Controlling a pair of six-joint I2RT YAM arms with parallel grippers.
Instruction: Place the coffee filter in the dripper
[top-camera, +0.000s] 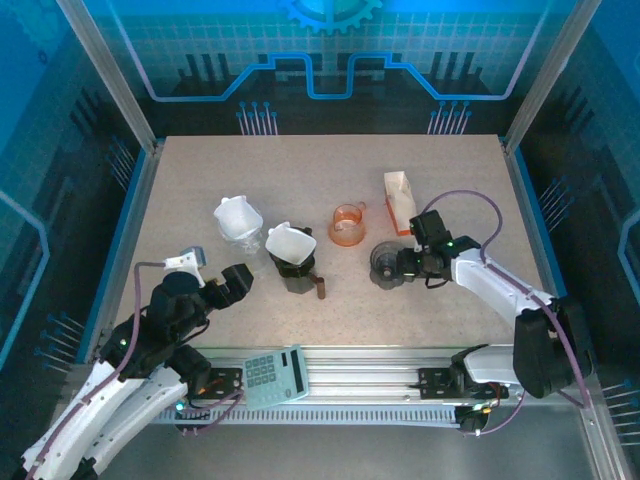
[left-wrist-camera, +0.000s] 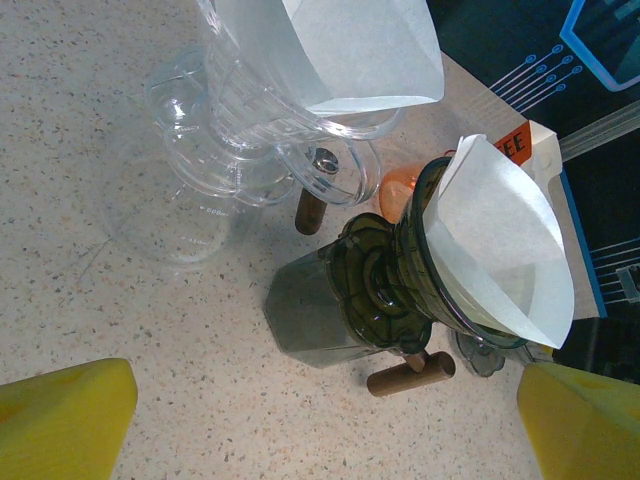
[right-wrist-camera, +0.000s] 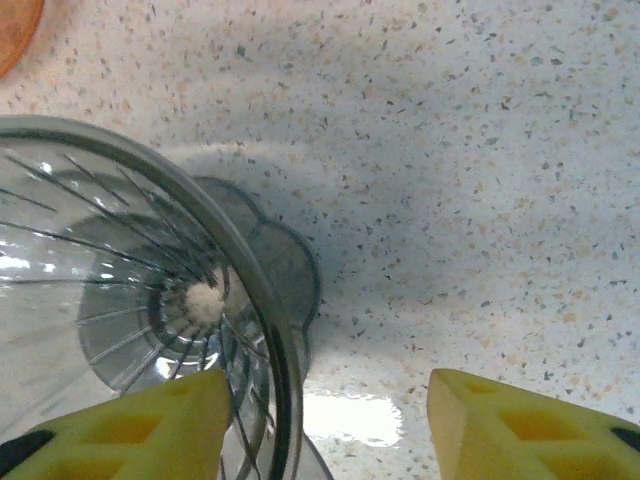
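Coffee filter (left-wrist-camera: 500, 240): white paper cone seated in the dark dripper (left-wrist-camera: 415, 260), with its upper edge standing above the rim. A second filter (left-wrist-camera: 350, 50) sits in the clear dripper (left-wrist-camera: 250, 90) just beside it.
Worktop (top-camera: 200, 180): speckled beige, carrying the coffee things in a loose row across its middle.
Calculator (top-camera: 275, 375): pale, lying on the rail (top-camera: 380, 375) at the near edge, between the two arm bases.
Carton (top-camera: 400, 200): white and orange, at the right end of the row, just behind the right arm's wrist.
Clear server (left-wrist-camera: 180, 200): under the clear dripper, at the left end of the row.
Dark server (left-wrist-camera: 310, 315): under the dark dripper, with a brown handle (left-wrist-camera: 410, 375) sticking out at its side.
Grey dripper (right-wrist-camera: 130, 300): smoky and see-through, its ribbed wall bare down to the hole. It stands on the worktop right of centre.
Orange cup (top-camera: 348, 225): translucent, between the dark server and the carton.
Left pincer (top-camera: 238, 283): jaws spread wide with nothing between them, near the two filtered drippers and facing them.
Right pincer (right-wrist-camera: 328, 390): jaws apart, straddling the grey dripper's rim. One finger is over the inside and the other is outside, clear of the rim, so there is no grip.
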